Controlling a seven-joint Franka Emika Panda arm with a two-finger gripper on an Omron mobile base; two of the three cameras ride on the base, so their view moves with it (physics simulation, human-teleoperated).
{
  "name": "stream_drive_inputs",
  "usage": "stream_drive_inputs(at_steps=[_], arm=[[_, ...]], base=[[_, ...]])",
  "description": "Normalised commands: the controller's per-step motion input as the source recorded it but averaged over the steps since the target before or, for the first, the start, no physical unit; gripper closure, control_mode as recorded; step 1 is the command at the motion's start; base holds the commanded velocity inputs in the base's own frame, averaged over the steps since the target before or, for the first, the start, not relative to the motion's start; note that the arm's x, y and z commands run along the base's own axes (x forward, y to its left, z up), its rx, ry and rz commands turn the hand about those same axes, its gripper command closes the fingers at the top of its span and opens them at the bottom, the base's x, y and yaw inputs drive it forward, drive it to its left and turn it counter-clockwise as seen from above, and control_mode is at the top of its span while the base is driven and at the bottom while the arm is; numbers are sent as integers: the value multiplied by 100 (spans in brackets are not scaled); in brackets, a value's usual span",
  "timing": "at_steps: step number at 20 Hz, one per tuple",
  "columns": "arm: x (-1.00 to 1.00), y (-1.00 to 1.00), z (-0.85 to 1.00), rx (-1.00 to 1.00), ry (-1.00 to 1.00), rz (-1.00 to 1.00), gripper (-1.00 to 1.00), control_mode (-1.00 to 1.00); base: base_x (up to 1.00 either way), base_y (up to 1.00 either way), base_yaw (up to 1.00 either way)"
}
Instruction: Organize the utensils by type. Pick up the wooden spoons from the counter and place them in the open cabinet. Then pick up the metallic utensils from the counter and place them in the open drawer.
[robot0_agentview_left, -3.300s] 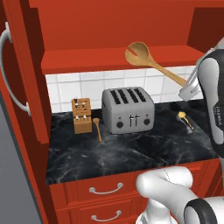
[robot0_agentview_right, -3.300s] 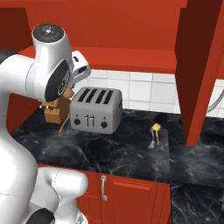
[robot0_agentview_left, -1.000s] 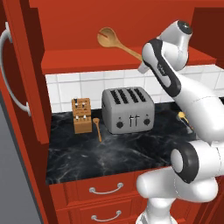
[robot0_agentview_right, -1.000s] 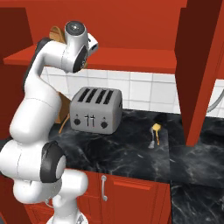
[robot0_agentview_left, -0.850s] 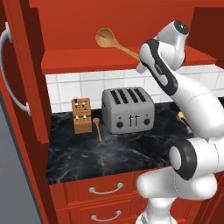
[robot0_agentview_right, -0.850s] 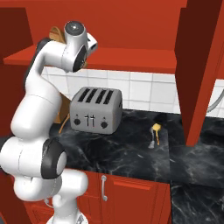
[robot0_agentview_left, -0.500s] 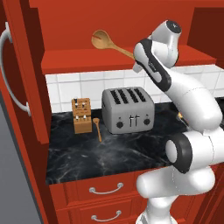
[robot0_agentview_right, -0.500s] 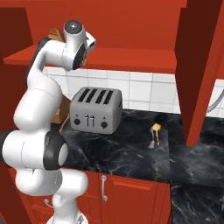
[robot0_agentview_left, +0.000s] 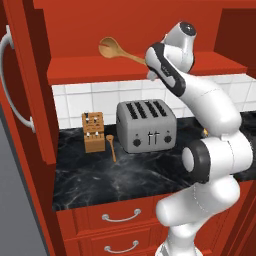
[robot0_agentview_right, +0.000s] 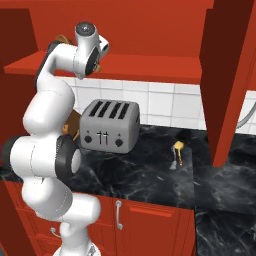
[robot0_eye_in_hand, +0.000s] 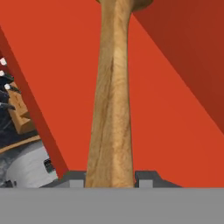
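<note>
My gripper (robot0_agentview_left: 149, 65) is shut on the handle of a wooden spoon (robot0_agentview_left: 114, 49), holding it over the red shelf (robot0_agentview_left: 100, 71) of the open cabinet. The bowl points left and the spoon hangs just above the shelf board. In the hand view the handle (robot0_eye_in_hand: 111, 100) runs up between my fingertips (robot0_eye_in_hand: 146, 176). A second wooden spoon (robot0_agentview_left: 111, 147) lies on the black counter (robot0_agentview_left: 125, 175) between the knife block and the toaster. A small metallic utensil with a gold-tinted end (robot0_agentview_right: 177, 151) lies on the counter right of the toaster. No open drawer is in view.
A silver four-slot toaster (robot0_agentview_left: 146, 125) and a wooden knife block (robot0_agentview_left: 93, 132) stand at the back of the counter. The cabinet door with its long curved handle (robot0_agentview_left: 14, 85) stands open at the left. A red cabinet side (robot0_agentview_right: 227, 80) hangs at the right.
The arm has carried the wooden spoon to the left and slightly down, closer to the cabinet shelf. The grip has not changed.
</note>
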Motion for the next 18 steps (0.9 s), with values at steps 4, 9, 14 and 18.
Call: stream_drive_inputs(at_steps=[4, 9, 14, 18], arm=[[45, 8, 0, -5, 0, 1, 100, -100], [40, 1, 0, -2, 0, 0, 100, -100], [43, 0, 0, -1, -1, 0, 100, -100], [37, 7, -4, 0, -3, 0, 100, -100]], base=[[0, 0, 0], [0, 0, 0], [0, 0, 0], [0, 0, 0]])
